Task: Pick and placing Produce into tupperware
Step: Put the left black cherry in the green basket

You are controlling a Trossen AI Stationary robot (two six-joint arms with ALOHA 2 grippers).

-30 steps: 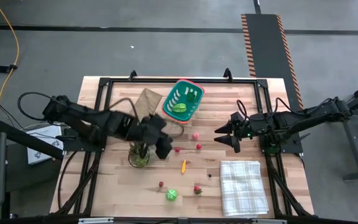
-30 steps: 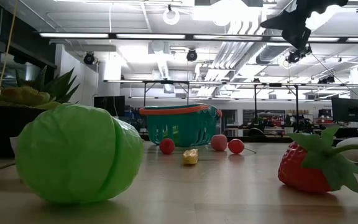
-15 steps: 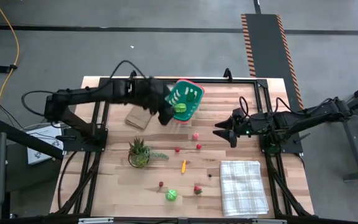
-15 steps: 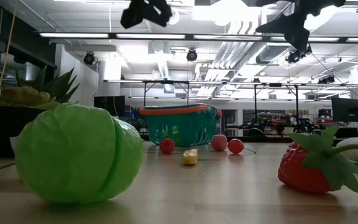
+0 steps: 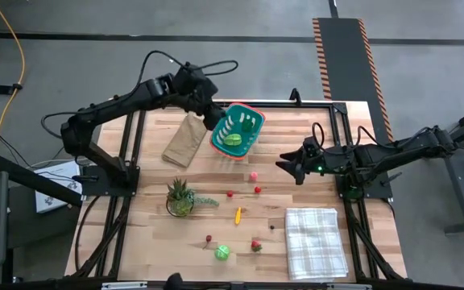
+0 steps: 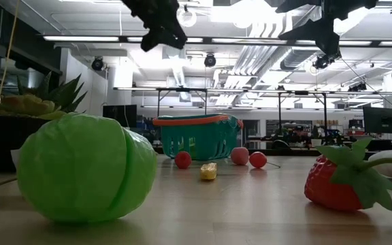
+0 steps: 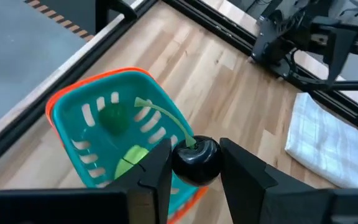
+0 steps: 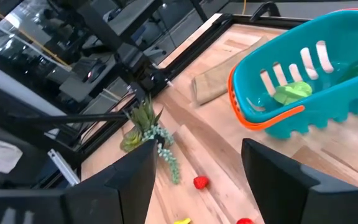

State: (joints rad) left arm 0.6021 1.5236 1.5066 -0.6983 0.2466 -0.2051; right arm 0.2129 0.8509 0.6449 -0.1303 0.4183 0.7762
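Note:
The tupperware, a teal basket with an orange-red rim [image 5: 238, 129] [image 7: 73, 102] [image 8: 316, 115] [image 6: 196, 136], stands near the table's far edge with green pieces inside. My left gripper [image 5: 213, 119] [image 7: 194, 171] hangs high over the basket's left rim, shut on a dark round cherry-like piece with a green stem. Loose produce lies mid-table: a pink piece [image 5: 253, 175], red ones [image 5: 258, 190] [image 5: 229, 193], a yellow-orange one [image 5: 238, 214], a green one [image 5: 222, 253] and a strawberry [image 5: 256, 245]. My right gripper [image 5: 287, 167] [image 8: 194, 180] hovers open, right of the pink piece. My left gripper pinches the cherry's dark round body [image 7: 196, 160] between its two fingers [image 7: 157, 171], coming in at a slant from above. The piece is lifted clear over the basket's rim. Its green stem [image 7: 163, 115] curves away past the fingertips.
A brown paper bag [image 5: 182, 141] lies left of the basket. A spiky potted plant [image 5: 180, 197] stands at left centre. A checked cloth [image 5: 316, 242] lies at the near right. Black frame rails run along the table's edges.
My left arm has swung from beside the potted plant up and toward the far edge, and now hangs over the basket's left rim. My right gripper has shifted slightly toward the far left.

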